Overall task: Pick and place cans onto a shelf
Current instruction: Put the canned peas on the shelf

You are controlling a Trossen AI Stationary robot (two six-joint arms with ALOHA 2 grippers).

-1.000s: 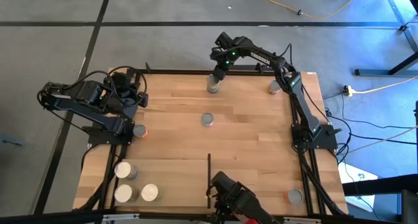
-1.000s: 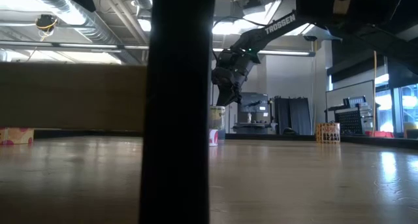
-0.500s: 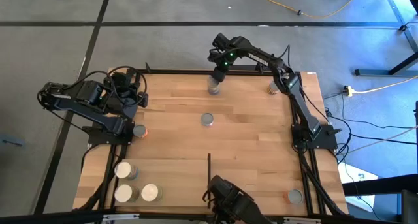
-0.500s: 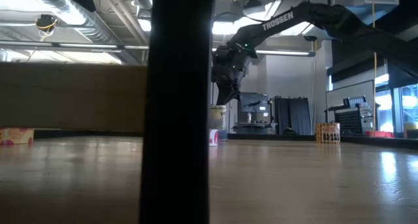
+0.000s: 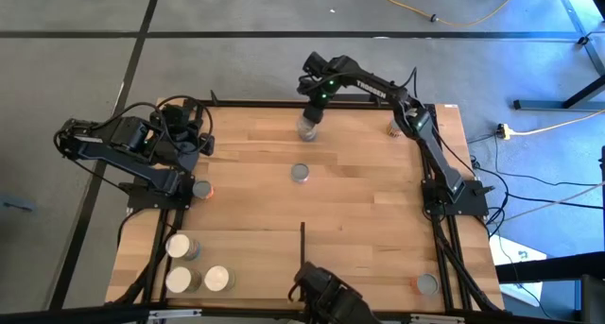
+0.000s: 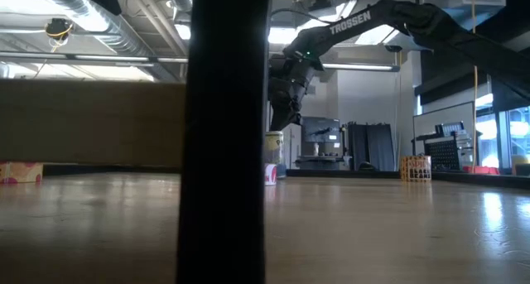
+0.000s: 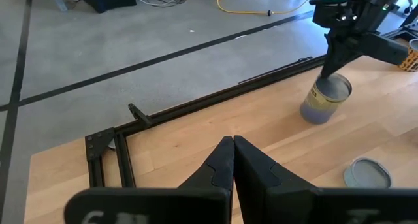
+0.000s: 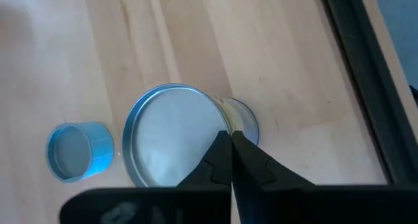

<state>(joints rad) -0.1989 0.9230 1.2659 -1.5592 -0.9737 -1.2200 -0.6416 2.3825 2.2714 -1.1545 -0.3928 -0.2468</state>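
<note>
A can with a grey top and a blue-yellow label (image 5: 306,128) stands upright on its base near the table's far edge; it also shows in the left wrist view (image 7: 325,98) and the right wrist view (image 8: 173,136). My right gripper (image 5: 310,107) is shut, pointing down at its top. A short flat can (image 5: 301,173) lies nearer the middle. Three cans (image 5: 180,247) stand on the shelf (image 5: 255,267) at the near left, bounded by its black divider (image 5: 302,248). My left gripper (image 7: 233,142) is shut and empty over the table's far left corner. My right gripper's shut fingertips (image 7: 326,75) stand from above at the far edge of the can's top rim (image 7: 336,87). I cannot tell whether they touch it. The can stands upright on the table.
More cans stand by the left arm's base (image 5: 200,189), at the far right (image 5: 395,127) and at the near right (image 5: 427,284). A dark object (image 5: 326,294) sits at the near edge. The divider (image 6: 224,151) blocks much of the low view.
My right arm has shifted slightly toward the table's left and near edge and its forearm has risen, while the shut fingers stay over the can. The dark object at the near edge has moved toward the table's left.
</note>
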